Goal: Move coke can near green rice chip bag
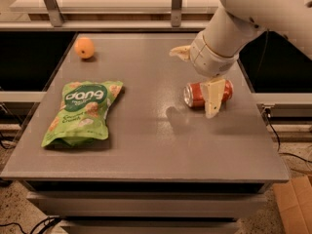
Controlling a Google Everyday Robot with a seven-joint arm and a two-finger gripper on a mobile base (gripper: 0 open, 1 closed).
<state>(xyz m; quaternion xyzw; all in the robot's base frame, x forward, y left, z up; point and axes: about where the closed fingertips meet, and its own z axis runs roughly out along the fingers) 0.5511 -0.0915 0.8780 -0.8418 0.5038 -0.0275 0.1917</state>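
Observation:
The coke can (pixel 195 94) lies on its side at the right of the grey table (pixel 146 150), its silver end facing left. The green rice chip bag (pixel 83 112) lies flat at the table's left, well apart from the can. My gripper (pixel 197 75) hangs over the can from the upper right and is open. One cream finger (pixel 213 96) stands in front of the can's right half and hides part of it. The other finger (pixel 179 52) is behind the can, toward the table's far side.
An orange (pixel 84 47) sits at the far left corner of the table. Metal railing posts (pixel 176 4) stand behind the table. A cardboard box (pixel 295 204) is on the floor at the lower right.

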